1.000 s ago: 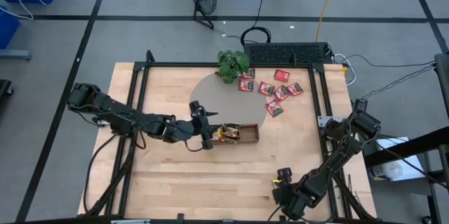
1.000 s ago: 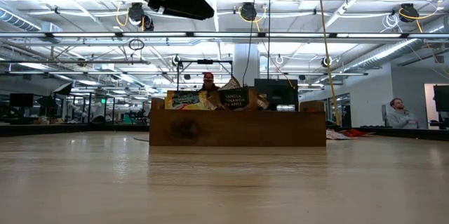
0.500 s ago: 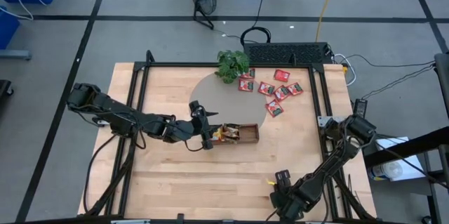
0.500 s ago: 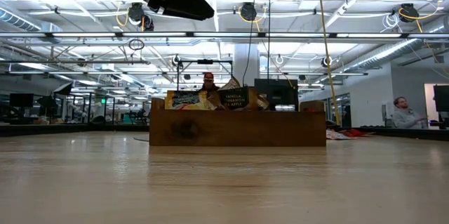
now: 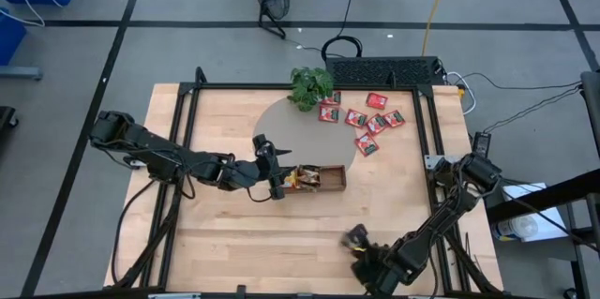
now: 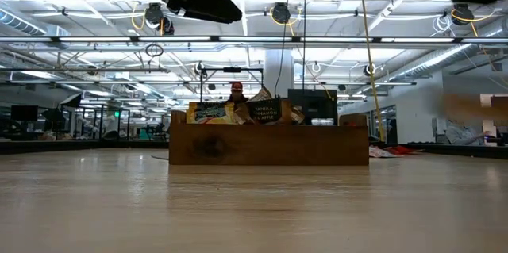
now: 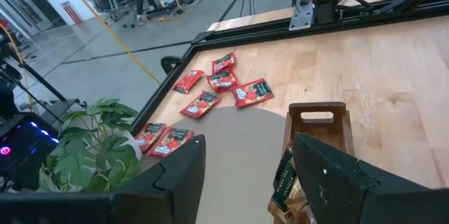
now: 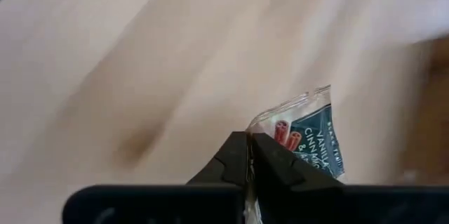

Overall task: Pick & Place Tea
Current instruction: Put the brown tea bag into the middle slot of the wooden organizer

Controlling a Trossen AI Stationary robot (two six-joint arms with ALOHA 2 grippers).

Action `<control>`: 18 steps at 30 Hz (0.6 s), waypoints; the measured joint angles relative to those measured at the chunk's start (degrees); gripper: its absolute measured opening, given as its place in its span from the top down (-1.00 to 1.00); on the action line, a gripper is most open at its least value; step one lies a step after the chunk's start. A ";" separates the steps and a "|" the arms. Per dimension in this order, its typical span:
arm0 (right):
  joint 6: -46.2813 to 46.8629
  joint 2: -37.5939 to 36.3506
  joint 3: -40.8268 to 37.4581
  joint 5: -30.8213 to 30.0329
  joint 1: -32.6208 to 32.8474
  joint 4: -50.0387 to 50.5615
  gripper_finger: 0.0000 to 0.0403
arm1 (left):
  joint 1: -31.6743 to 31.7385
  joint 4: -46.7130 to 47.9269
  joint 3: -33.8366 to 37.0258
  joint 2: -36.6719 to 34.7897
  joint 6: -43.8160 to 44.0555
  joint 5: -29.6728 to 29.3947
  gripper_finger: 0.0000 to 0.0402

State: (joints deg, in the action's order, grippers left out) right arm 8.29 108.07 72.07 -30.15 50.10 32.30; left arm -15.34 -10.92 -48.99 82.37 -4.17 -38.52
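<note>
near the table's front edge, right fingers [image 8: 247,155] pinch a tea packet [image 8: 309,140]; left fingers [image 7: 245,175] part open.

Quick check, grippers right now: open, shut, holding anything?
Left gripper: open, empty, hovering by the wooden tray.
Right gripper: shut on a tea packet, near the table's front edge.

Red tea packets [image 5: 367,119] lie flat, scattered just beside the potted plant [image 5: 310,85], with packets of other colours standing upright in the wooden tray [image 5: 322,179] nearer the table's middle.
</note>
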 joint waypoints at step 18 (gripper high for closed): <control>-44.24 -0.02 -18.58 -23.86 -25.02 -64.17 1.00 | 1.93 1.99 0.00 0.00 8.01 0.02 -0.08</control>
State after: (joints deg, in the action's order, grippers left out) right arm -35.95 108.05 53.49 -54.01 25.08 -31.87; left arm -13.41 -8.93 -48.99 82.37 3.84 -38.50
